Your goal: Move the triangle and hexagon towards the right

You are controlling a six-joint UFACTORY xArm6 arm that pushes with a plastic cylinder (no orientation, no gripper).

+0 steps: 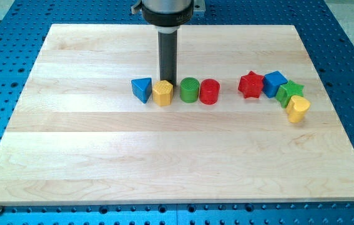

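A blue triangle block (pixel 142 89) and a yellow hexagon block (pixel 162 93) touch side by side near the board's middle. My tip (pixel 167 81) stands just behind the yellow hexagon, toward the view's top, close to its upper edge. A green cylinder (pixel 190 89) sits just right of the hexagon, and a red cylinder (pixel 209 91) touches the green one on its right.
At the view's right a cluster: red star (pixel 250 84), blue cube (pixel 275 83), green star (pixel 289 92), yellow heart-shaped block (pixel 298 109). The wooden board (pixel 164 156) lies on a blue perforated table (pixel 2 62).
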